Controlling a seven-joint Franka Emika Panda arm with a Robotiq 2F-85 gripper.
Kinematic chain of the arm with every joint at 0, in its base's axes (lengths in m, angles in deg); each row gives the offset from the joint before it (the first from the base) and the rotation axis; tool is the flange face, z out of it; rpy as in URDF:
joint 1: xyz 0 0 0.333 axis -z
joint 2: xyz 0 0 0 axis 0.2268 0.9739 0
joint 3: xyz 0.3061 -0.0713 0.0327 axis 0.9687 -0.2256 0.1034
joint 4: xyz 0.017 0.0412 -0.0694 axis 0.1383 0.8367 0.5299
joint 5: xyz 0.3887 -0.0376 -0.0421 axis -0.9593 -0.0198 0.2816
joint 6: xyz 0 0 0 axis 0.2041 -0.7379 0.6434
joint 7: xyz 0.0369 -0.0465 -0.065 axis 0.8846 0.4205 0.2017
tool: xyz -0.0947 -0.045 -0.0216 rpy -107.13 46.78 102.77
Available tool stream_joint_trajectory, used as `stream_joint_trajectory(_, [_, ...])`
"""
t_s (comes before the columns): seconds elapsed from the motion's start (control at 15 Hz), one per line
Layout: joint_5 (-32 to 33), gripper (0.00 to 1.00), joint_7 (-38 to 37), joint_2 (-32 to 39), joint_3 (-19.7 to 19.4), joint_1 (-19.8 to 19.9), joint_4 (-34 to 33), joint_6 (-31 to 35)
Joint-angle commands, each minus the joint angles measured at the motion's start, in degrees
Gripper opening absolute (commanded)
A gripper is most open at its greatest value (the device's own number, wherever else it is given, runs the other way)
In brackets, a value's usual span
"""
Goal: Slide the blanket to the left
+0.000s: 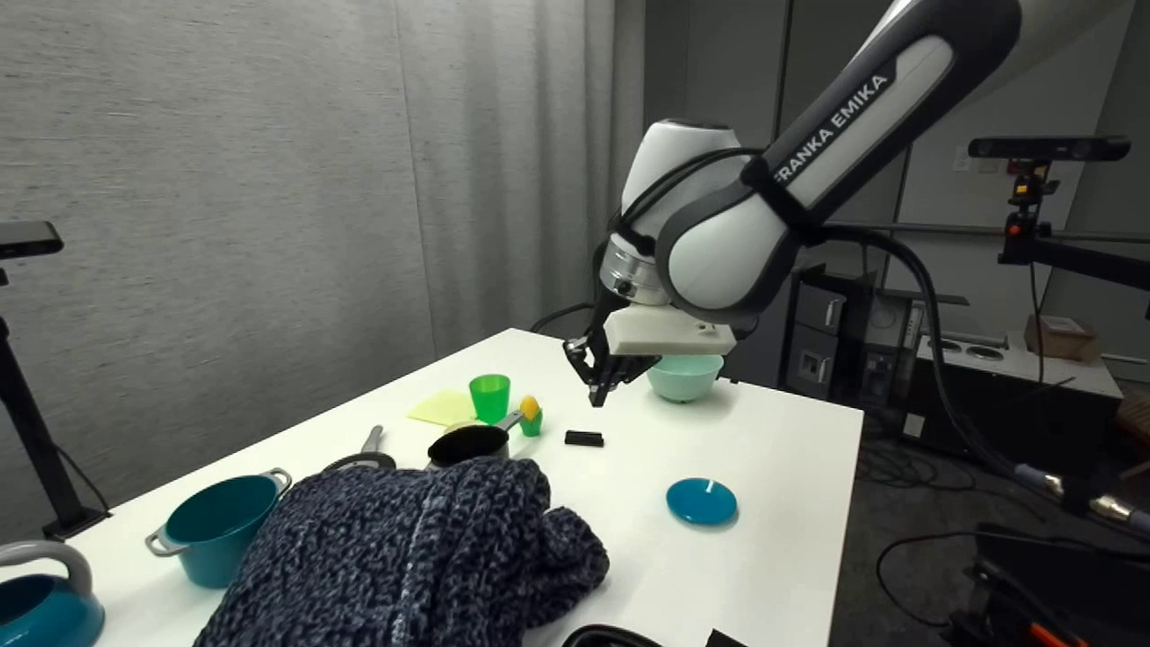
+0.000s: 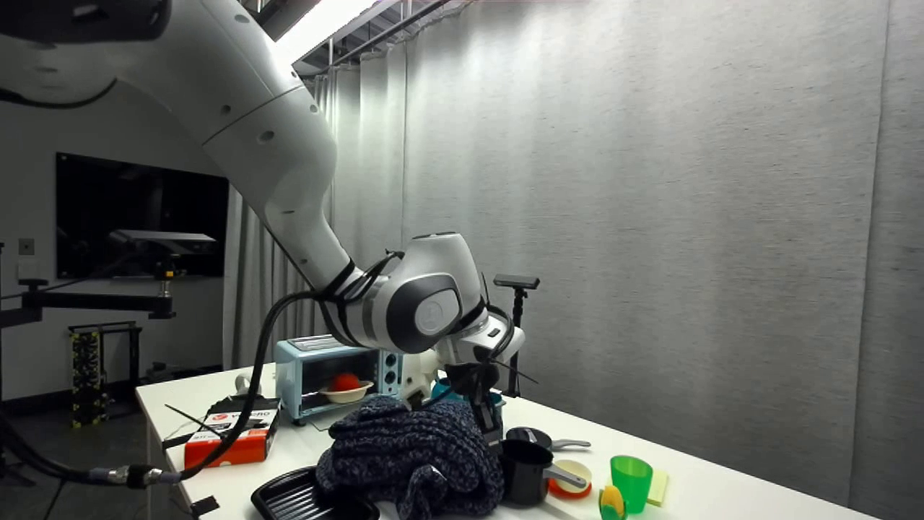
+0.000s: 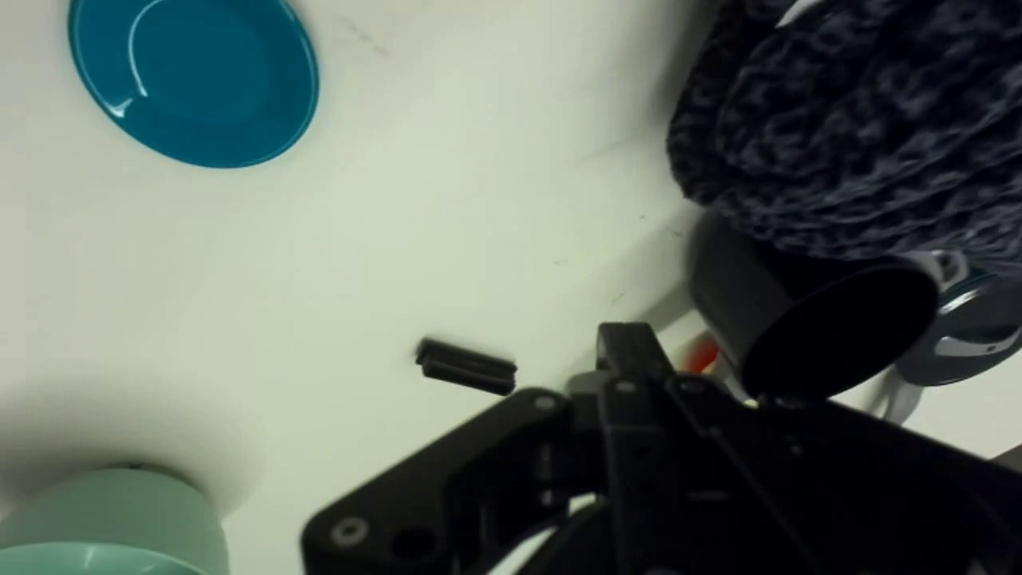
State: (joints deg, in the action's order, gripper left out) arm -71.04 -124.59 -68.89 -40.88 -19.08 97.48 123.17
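pressed together at the fingertips, the claw (image 1: 598, 395) hangs above the white table (image 1: 782, 557), close to the blanket (image 1: 404, 548). biggest of the rest is the grey curtain (image 1: 269, 180), standing behind the table in both exterior views. next comes the table itself, and then the blanket, navy with pale speckles, lying on it in a rumpled heap. behind that heap, in an exterior view, stands a light blue toaster oven (image 2: 291, 386). a teal pot (image 1: 208, 564) with grey handles stands just beside the blanket, and so does a black saucepan (image 2: 521, 477); whether either touches it, i cannot tell. near the table's edge sits a mint bowl (image 1: 685, 382). a round blue dish (image 1: 703, 501) lies flat, apart from the blanket, and a green cup (image 1: 490, 398) stands near the saucepan. smallest is a black piece (image 1: 584, 438), lying between the cup and the dish.
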Motion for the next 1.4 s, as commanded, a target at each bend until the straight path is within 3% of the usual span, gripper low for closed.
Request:
stream_joint_trajectory(0.0, [5.7, 0.0, -8.3, 3.7, -5.3, -2.7, 1.0, 5.0])
stream_joint_trajectory(0.07, [6.5, 0.0, -9.6, 4.8, -6.3, -3.4, 1.0, 5.1])
stream_joint_trajectory(0.4, [2.9, 0.0, -4.5, 9.6, -1.6, -3.9, 0.4, 3.3])
stream_joint_trajectory(0.8, [3.5, 0.0, -10.6, 14.6, -3.2, -12.1, -3.2, 6.5])
stream_joint_trajectory(1.33, [2.6, 0.0, -15.5, 19.2, -2.4, -18.1, -9.4, 6.9])
